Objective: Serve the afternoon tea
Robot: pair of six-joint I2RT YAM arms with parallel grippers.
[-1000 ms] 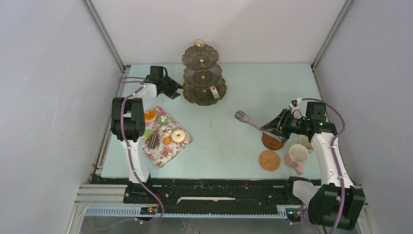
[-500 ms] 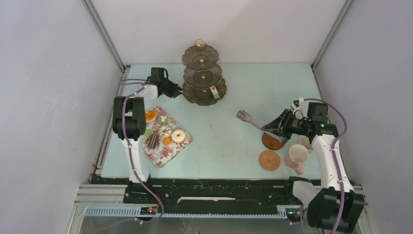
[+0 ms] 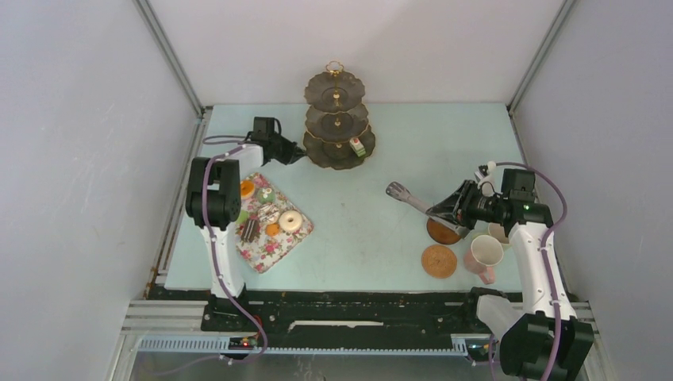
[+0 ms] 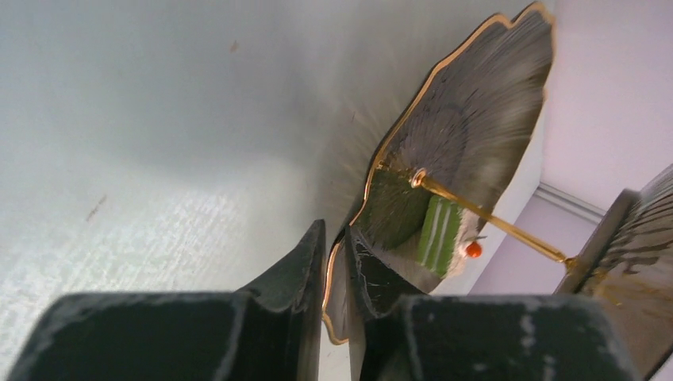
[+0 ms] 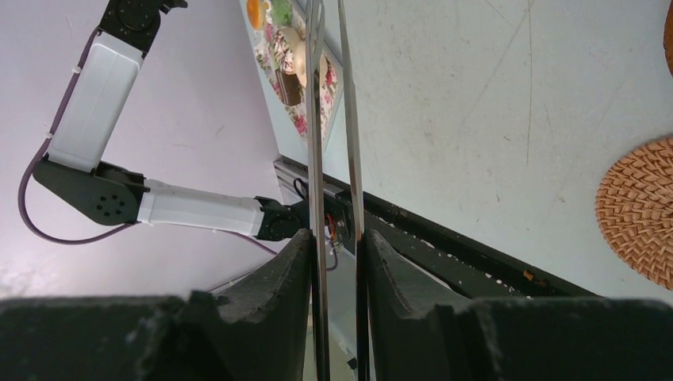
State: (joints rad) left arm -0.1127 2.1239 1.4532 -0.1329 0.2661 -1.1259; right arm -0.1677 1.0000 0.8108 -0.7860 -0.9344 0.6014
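On the counter (image 3: 357, 230), left hand (image 4: 335, 246) is pinching the rim of the stand (image 4: 476, 127), apparently positioning it; right hand (image 5: 337, 246) is pinching tongs (image 3: 405, 195), cakes (image 3: 270, 213) likely next.

Robot lab cell: bare white walls (image 3: 71, 159), aluminium frame (image 3: 172, 59), arms (image 3: 213, 198) bolted to table (image 3: 357, 238).

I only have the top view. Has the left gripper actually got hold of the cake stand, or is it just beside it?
Observer: It has hold of it. The left gripper is shut on the gold rim of the lowest tier of the cake stand, with the rim between its fingers.
Operator: And are the tongs properly seated in the right one?
Observer: Yes. The right gripper clamps both arms of the tongs, with a narrow gap between the arms.
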